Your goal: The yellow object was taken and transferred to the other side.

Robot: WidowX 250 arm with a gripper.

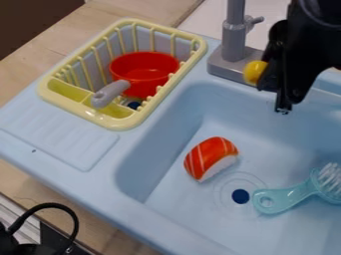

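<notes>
The yellow object [255, 71] shows at the upper right, in front of the grey tap's base [232, 63] and right against the outline of the black gripper [283, 108]. Part of it is hidden behind the gripper, so whether the two touch cannot be told. The gripper hangs over the back part of the blue sink [153, 149]; how far open it is, and whether it has hold of anything, cannot be told from this angle. In the basin lies an orange-and-white sushi piece [210, 157], near the dark drain [240, 196]. A teal brush [286, 195] lies just beside the drain, its handle towards it and its white bristles at the right edge. On the ledge at the upper left, a pale yellow dish rack [117, 122] holds a red pan [144, 72] with a grey handle [110, 93].
</notes>
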